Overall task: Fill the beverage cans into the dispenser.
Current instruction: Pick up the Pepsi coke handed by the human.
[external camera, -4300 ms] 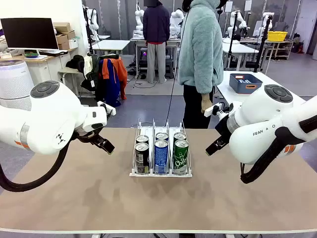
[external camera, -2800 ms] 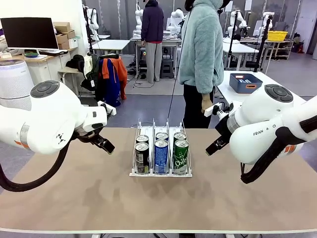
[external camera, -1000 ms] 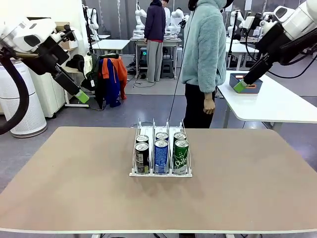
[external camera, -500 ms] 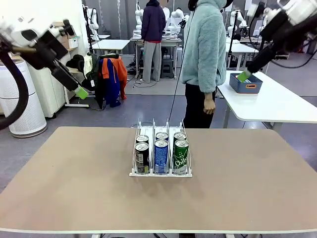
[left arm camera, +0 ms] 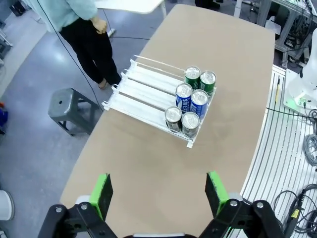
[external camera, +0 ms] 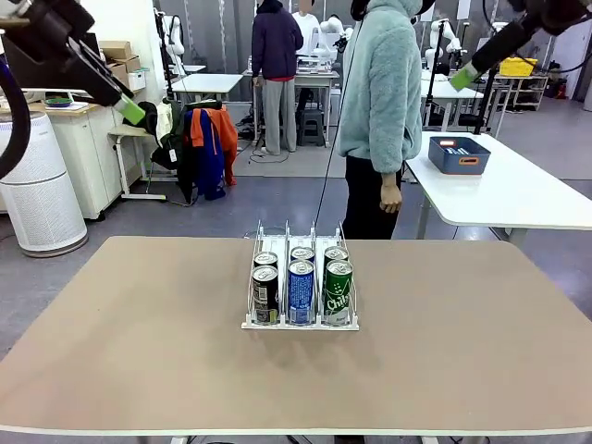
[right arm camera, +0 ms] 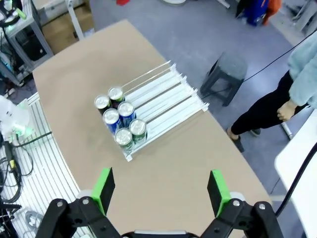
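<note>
- Six beverage cans [external camera: 301, 282] stand in the dispenser [left arm camera: 143, 91] at mid-table: two dark grey, two blue, two green, one colour per lane, bunched against the front lip.
- Behind them, every lane is bare in the wrist views, so room remains.
- No loose can lies on the table [external camera: 139, 351]; the person's hand [external camera: 388, 192] at the far edge seems empty.
- High above the table, left gripper [left arm camera: 159, 191] has its fingers spread wide, holding nothing.
- Likewise right gripper [right arm camera: 161, 191]: spread, empty, high up.
- Judgement: loading looks finished unless more cans arrive.
</note>
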